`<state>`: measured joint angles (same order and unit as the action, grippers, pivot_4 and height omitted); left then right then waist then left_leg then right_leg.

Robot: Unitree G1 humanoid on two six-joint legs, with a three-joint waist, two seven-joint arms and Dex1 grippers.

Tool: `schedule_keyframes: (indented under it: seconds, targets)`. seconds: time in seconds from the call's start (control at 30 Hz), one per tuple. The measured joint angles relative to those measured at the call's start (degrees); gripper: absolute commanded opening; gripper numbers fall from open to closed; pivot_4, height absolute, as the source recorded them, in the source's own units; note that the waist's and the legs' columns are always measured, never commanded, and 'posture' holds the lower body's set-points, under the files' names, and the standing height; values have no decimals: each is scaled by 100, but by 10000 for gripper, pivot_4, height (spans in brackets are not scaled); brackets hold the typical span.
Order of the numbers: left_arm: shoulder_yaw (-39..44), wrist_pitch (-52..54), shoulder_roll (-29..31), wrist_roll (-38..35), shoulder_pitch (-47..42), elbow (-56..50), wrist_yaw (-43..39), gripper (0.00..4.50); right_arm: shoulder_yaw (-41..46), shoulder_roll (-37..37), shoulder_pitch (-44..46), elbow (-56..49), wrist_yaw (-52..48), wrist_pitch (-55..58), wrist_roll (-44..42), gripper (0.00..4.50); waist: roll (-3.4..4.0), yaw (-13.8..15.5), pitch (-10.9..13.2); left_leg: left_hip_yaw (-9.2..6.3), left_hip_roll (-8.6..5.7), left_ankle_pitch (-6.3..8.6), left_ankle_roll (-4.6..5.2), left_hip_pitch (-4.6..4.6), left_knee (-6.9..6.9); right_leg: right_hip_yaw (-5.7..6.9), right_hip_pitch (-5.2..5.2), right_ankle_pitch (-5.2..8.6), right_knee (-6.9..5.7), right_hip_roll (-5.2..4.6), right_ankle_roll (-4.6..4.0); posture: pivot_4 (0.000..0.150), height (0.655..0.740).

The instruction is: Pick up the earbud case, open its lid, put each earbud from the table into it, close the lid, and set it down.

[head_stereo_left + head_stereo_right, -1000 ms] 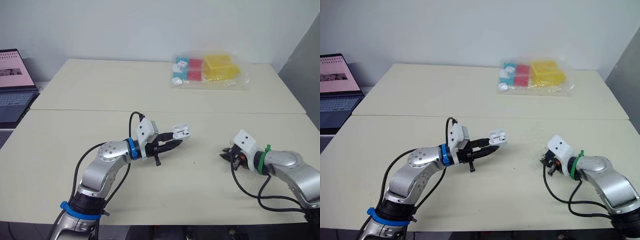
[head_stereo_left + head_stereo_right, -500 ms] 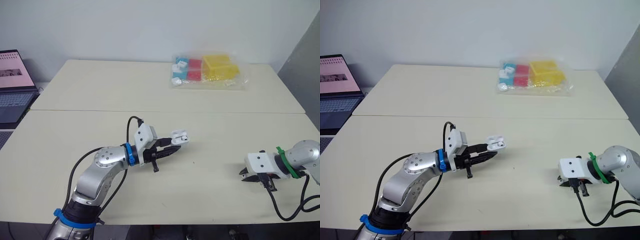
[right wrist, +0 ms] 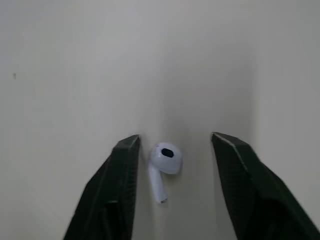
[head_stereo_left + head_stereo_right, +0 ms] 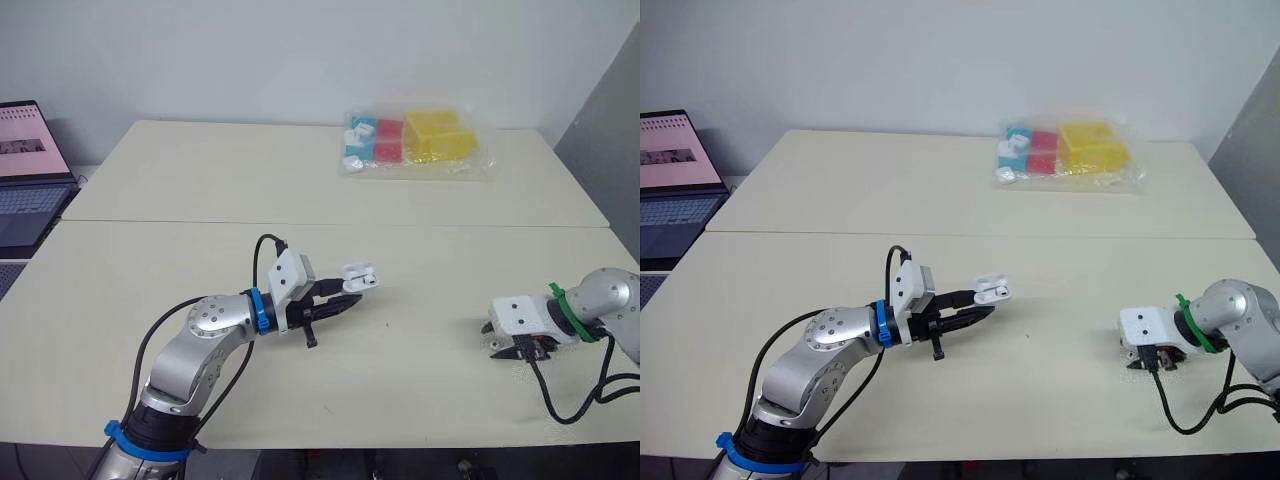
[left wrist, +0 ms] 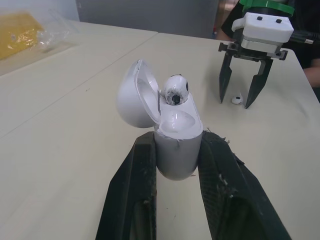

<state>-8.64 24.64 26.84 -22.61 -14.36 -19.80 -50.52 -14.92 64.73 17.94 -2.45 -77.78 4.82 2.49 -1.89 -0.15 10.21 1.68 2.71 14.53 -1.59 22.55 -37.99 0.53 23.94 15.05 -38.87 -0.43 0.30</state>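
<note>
Bright and evenly lit across the table (image 4: 170, 180) in the head views, softly, from overhead. Pale, soft-edged shadows only: a faint grey smudge beneath the left gripper (image 4: 354, 297), slightly darker under the right gripper (image 4: 494, 340). Small glints off the plastic bag (image 4: 415, 142); a glow from the laptop screen (image 4: 30, 140) at the edge. Crisp through the left wrist camera on the earbud case (image 5: 172, 137), with a white sheen on its open lid; softened on the plastic bag far behind. Dimmer and greyer through the right wrist camera, blurred on the black fingers (image 3: 112, 185) close up, slightly soft on the earbud (image 3: 164, 162), with a faint shadow hugging it.
</note>
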Motion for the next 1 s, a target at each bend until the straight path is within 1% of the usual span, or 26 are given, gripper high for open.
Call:
schedule_keyframes:
  seconds: [0.03, 0.13, 0.23, 0.4, 0.5, 0.57, 0.63, 0.77, 1.0]
  targets:
    - [0, 0, 0, 0, 0, 0, 0, 7757, 11, -14, 17, 6, 41, -54, 46, 35249, 0, 0, 0, 0, 0, 0, 0, 0, 0, 0, 0, 0, 0, 0, 0, 1500, 7378]
    - [0, 1, 0, 0, -1, 0, -2, 7757, 41, -42, 41, 30, 67, -73, 78, 35381, 0, 3, 0, 0, 0, 0, 0, 1, 0, -1, 0, 0, 0, -1, 0, 1500, 7378]
    - [-2, 0, -10, 1, -29, 3, -2, 7757, 207, 4, -148, -76, 8, 128, -91, 35381, 1, 5, 0, -1, -1, 0, 0, 2, 0, -3, 2, 0, 0, -2, 0, 1500, 7378]
    - [-5, -5, -33, 1, -48, 9, 2, 7757, 699, 334, -510, -939, -161, 1147, -675, 35381, 4, 0, 0, -1, 1, 0, 0, 2, 1, -4, 4, 0, -3, -3, 0, 1500, 7378]
    - [-5, -9, -59, 2, -49, 9, 8, 7757, 756, 510, -518, -1354, 21, 1856, -583, 35381, 4, 3, 0, -2, 0, 0, 0, 0, -1, -2, 3, 0, -5, -3, 0, 1500, 7378]
    - [-16, -24, -120, 7, -49, 18, 32, 7757, 641, 622, -475, -1670, 179, 2370, -335, 35381, 6, 6, -1, -1, 0, 0, 0, 0, -1, -3, 4, 0, -7, -4, 0, 1500, 7378]
    - [-88, -53, -217, 17, -51, 36, 58, 7757, 437, 670, -339, -1840, 278, 2611, -54, 35381, 6, 3, -1, 1, -1, 0, 0, 1, -1, -5, 6, 0, -6, -4, 0, 1500, 7378]
    - [-195, -145, -322, 58, -52, 188, 110, 7757, -93, 659, -114, -1853, 294, 2761, 441, 35381, 6, 4, -1, 0, -2, 0, 0, 6, 1, -4, 10, 0, -4, -4, 0, 1500, 7378]
    - [-230, -261, -431, 132, -50, 245, 144, 7757, -570, 528, 139, -1554, 104, 2823, 733, 35381, 6, 3, -1, 0, -2, 0, 0, 6, 0, -3, 10, 0, -4, -4, 0, 1500, 7378]
